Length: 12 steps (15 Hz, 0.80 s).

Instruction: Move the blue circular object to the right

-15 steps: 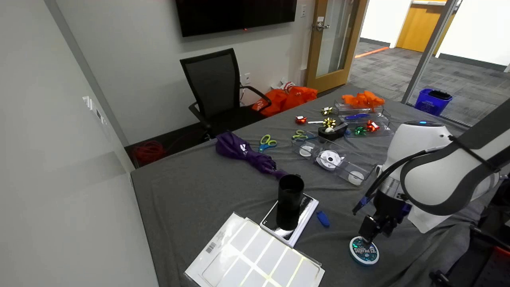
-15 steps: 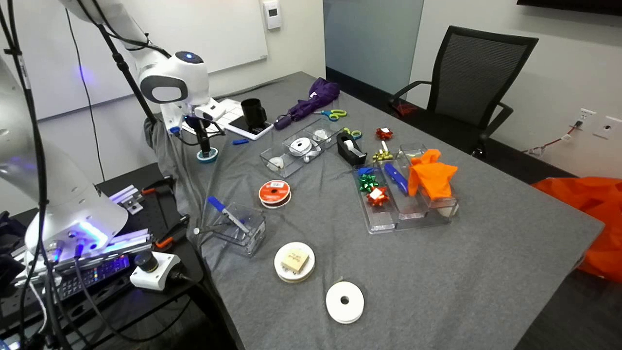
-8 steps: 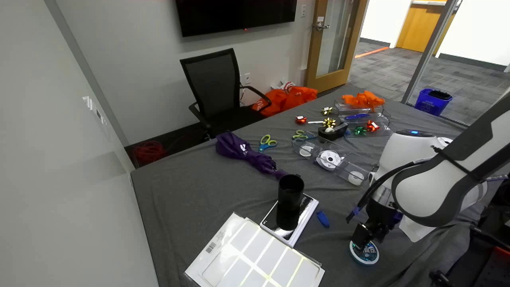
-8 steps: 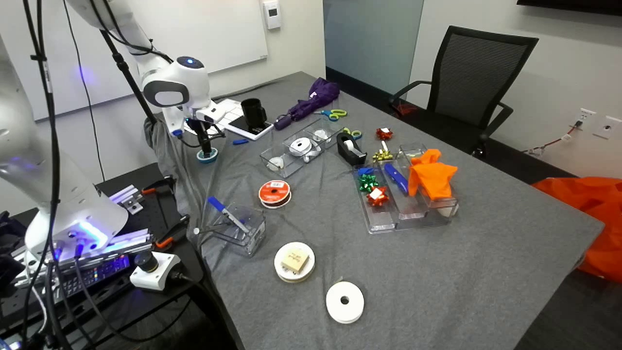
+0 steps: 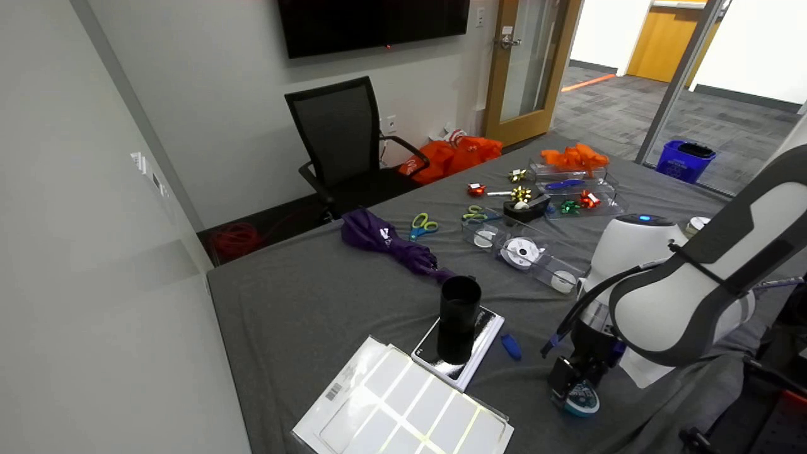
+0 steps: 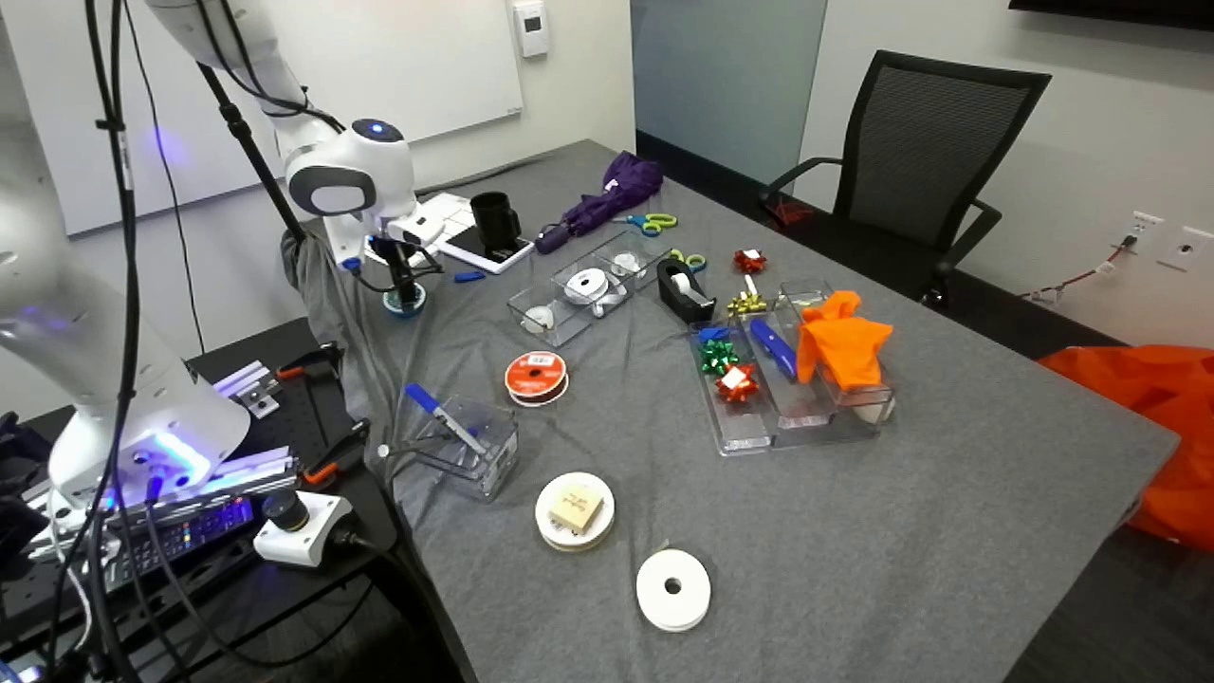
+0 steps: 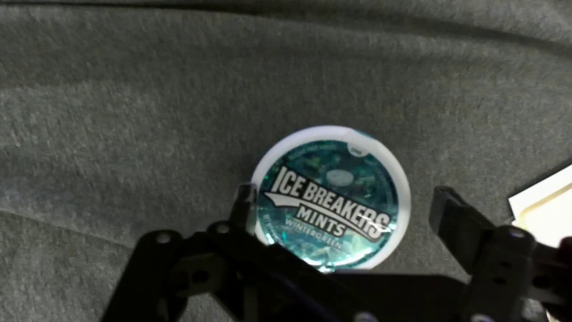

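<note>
The blue circular object [image 7: 328, 203] is a flat round mint tin with a teal, lettered lid and a white rim. It lies flat on the grey cloth and also shows in both exterior views [image 5: 582, 401] [image 6: 402, 312], partly covered by the gripper. My gripper [image 7: 346, 191] is open in the wrist view, with one finger on each side of the tin. The left finger is right at the tin's rim and overlaps its edge; the right finger is apart from it, with cloth showing between. Whether the left finger touches the tin, I cannot tell. The tin's lower edge is hidden by the gripper.
A blue item [image 5: 511, 346] lies near the tin. A black cup [image 5: 459, 320] stands on a white box [image 5: 488, 328], beside a white packet [image 5: 403, 410]. A clear tray [image 6: 569, 327] with white rolls and an orange-red spool [image 6: 537, 375] are on the table.
The arm and gripper have moved down and left over the tin in an exterior view, covering more of it. The tin has not visibly moved.
</note>
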Available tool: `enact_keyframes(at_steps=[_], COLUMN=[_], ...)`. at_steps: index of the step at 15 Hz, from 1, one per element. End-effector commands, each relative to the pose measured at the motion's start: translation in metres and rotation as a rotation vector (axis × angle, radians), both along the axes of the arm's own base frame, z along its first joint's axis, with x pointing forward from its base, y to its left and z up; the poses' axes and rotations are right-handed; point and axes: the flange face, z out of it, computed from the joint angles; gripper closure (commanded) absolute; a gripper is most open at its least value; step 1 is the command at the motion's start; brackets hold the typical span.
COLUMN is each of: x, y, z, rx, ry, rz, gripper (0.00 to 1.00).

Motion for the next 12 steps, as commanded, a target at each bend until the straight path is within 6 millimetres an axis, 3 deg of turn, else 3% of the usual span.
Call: enact_keyframes(at_steps=[1, 12], x=[0.0033, 0.0013], y=[0.0007, -0.0069], z=[-0.0095, -0.0183], rx=[-0.01, -0.07], ry=[-0.012, 0.03], rz=[-0.016, -0.054], gripper=[0.0, 0.0])
